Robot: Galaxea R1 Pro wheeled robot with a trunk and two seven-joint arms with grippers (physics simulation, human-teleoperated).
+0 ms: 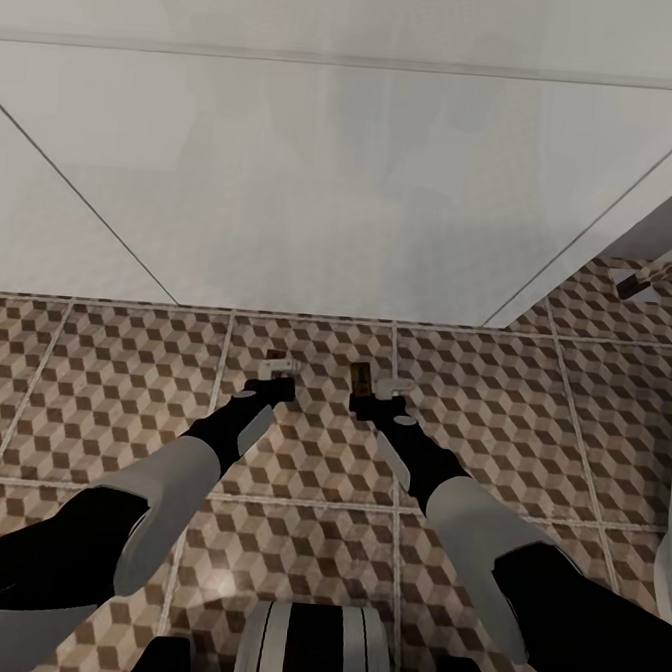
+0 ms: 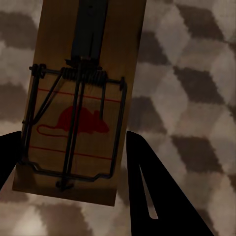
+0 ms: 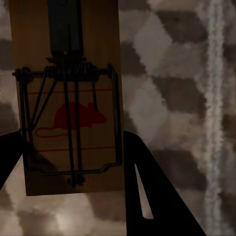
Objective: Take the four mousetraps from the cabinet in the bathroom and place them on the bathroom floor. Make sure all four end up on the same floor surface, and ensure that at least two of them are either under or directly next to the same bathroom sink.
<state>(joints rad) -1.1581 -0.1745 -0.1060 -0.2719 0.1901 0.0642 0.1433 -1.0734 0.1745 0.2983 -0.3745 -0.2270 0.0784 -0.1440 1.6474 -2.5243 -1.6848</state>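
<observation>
Wooden mousetraps [image 2: 78, 98] [image 3: 69, 98]: two held, a third [image 1: 635, 285] lying apart.

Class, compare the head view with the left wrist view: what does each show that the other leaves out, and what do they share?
Head view alone: both arms, the right gripper, the white unit ahead, and a further mousetrap lying on the floor far right.

Left wrist view alone: the printed red mouse and wire spring on the mousetrap between the left gripper's jaws.

Both: that mousetrap and the cube-patterned bathroom floor.
</observation>
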